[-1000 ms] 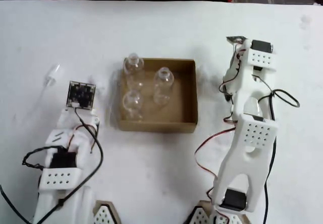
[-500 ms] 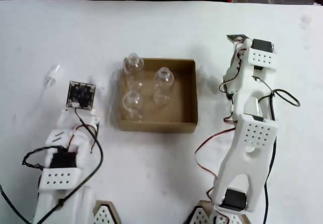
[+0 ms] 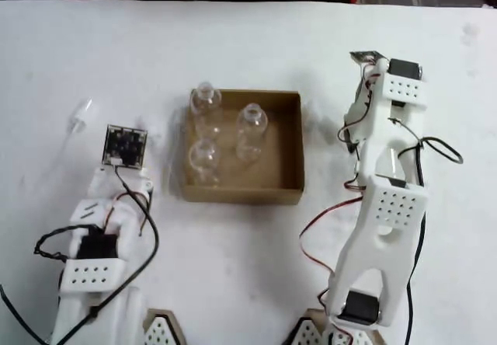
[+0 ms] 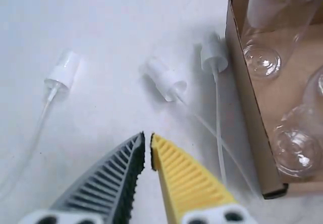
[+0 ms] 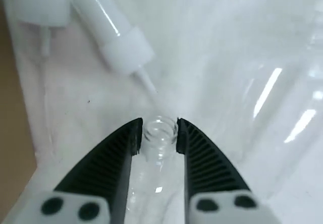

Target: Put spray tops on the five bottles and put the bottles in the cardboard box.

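The cardboard box (image 3: 291, 147) sits mid-table with three clear capless bottles (image 3: 203, 158) inside, all upright. My left gripper (image 4: 147, 137) is shut and empty, hovering over the table near three loose spray tops (image 4: 165, 78), (image 4: 62, 70), (image 4: 214, 53) beside the box (image 4: 247, 88). My right gripper (image 5: 157, 131) is shut on the neck of a clear bottle (image 5: 159, 128). Two more spray tops (image 5: 119, 31), (image 5: 43, 3) lie just beyond it. Another clear bottle (image 5: 285, 95) lies alongside.
The left arm (image 3: 97, 236) stands at the front left and the right arm (image 3: 388, 205) at the right of the box, with loose cables around both. A spray top (image 3: 81, 116) lies left of the left arm's wrist. White table spreads behind the box.
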